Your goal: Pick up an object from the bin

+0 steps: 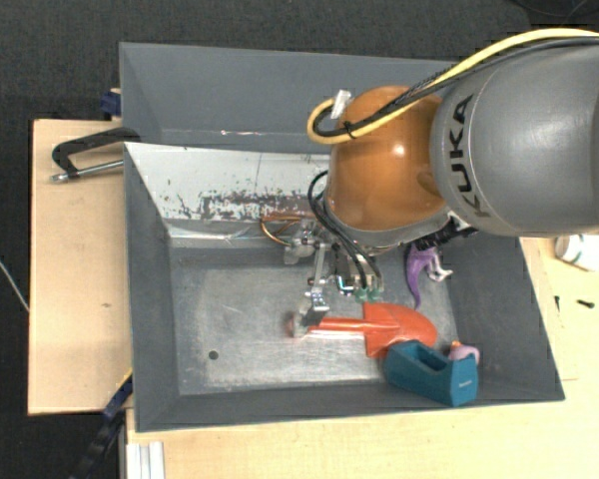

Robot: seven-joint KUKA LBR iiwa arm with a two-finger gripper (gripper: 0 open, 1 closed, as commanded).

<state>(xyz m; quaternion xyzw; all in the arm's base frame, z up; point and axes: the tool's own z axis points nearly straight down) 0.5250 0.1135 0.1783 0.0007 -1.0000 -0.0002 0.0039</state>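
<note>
We log the fingers (310, 310) low at the handle tip of an orange-red long-handled tool (391, 325). A teal tape dispenser (431, 372) lies beyond its head. Finger gap: we cannot tell.

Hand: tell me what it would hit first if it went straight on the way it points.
Probably the pale end of the red tool, lying just below the hand on the floor of the bin; depth is unclear.

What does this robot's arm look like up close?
The arm is a thick, rounded, silver-grey tube with KUKA in black letters. Its wrist wears a glossy orange dome cover, and a yellow cable loops over it alongside black ones. Below is a slim metal end effector with thin wires.
</note>
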